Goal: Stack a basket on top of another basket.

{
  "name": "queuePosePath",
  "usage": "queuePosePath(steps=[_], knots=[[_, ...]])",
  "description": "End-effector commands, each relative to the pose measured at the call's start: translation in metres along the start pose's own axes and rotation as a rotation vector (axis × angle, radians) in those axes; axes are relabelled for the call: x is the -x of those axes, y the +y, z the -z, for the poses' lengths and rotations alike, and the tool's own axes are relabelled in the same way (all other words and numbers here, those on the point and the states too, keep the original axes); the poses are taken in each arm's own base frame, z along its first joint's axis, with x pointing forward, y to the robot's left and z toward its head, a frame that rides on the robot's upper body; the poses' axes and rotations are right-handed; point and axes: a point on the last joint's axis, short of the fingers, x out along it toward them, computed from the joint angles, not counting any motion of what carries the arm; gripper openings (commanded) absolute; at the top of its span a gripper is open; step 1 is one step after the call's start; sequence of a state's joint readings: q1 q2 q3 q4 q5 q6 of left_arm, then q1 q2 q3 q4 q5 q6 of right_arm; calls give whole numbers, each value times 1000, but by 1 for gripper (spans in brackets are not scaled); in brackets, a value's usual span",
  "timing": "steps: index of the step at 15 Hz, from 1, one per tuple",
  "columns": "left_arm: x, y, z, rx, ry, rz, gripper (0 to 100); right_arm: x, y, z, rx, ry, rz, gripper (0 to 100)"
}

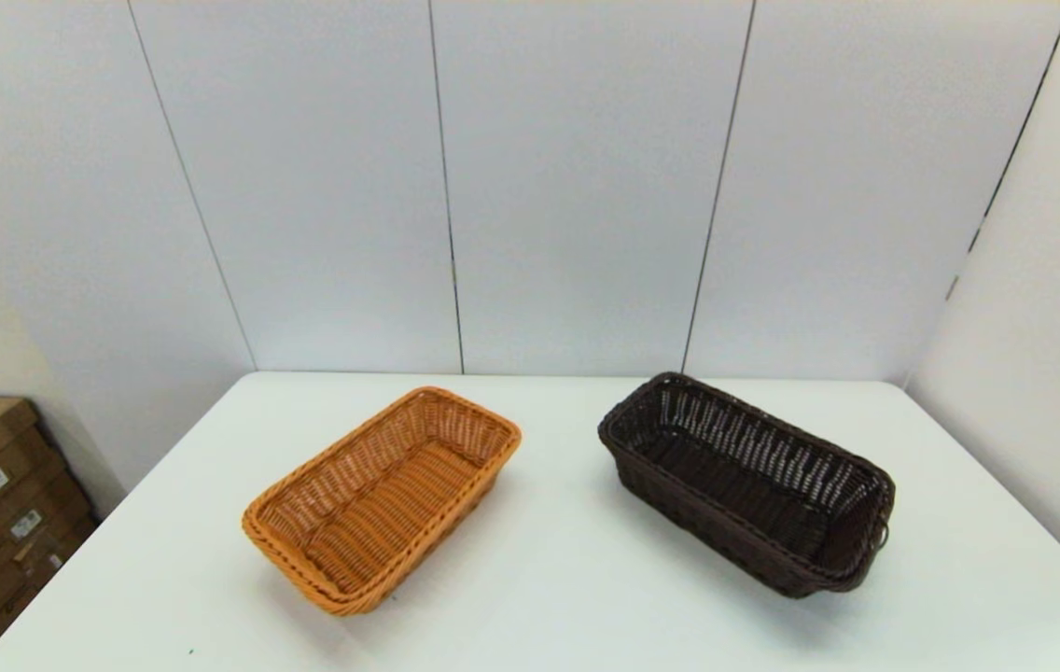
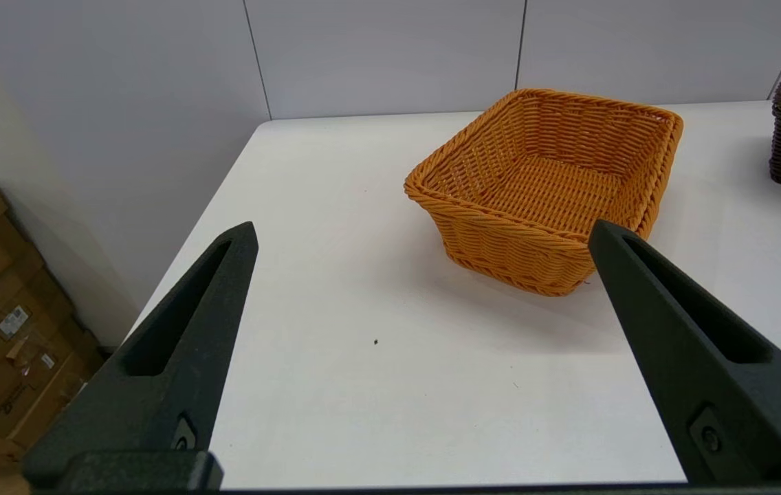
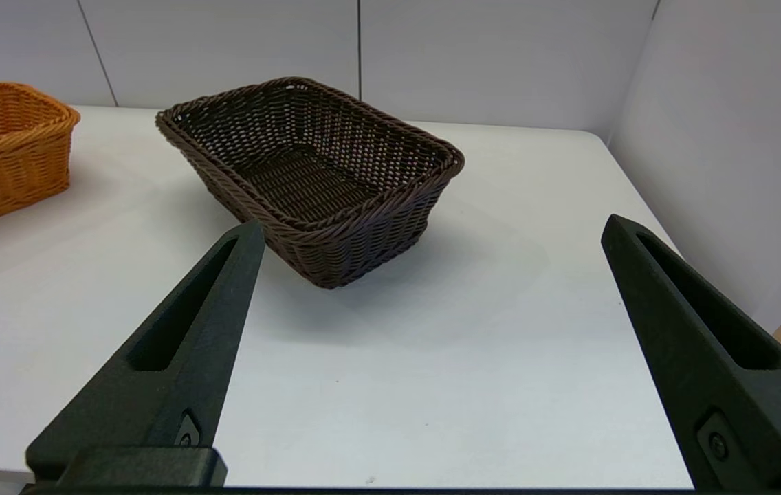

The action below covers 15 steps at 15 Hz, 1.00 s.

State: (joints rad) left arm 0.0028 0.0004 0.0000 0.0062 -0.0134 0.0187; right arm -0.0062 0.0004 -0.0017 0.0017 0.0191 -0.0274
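Dark brown wicker marks the basket (image 1: 746, 481) I must lift; it sits on the right half of the white table (image 1: 549, 579), well apart from the orange-tan basket (image 1: 383, 497) on the left half. Both are upright and empty. My right gripper (image 3: 432, 237) hangs off the near edge facing the dark basket, fingers spread wide, holding nothing. My left gripper (image 2: 421, 237) is likewise released, facing the orange-tan basket. Risk, in my judgement: a pinch on one flared wall could tilt the basket. The two lie at different angles, so nesting could jam unless I rotate the load.
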Motion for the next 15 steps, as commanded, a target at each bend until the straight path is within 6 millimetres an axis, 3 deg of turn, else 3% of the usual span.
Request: queuePosePath(steps=[1,15], knots=[[0,0,0,-1,0,0,100,0,0,0,-3,1,1,100],[0,0,0,0,0,-1,100,0,0,0,-3,0,1,100]])
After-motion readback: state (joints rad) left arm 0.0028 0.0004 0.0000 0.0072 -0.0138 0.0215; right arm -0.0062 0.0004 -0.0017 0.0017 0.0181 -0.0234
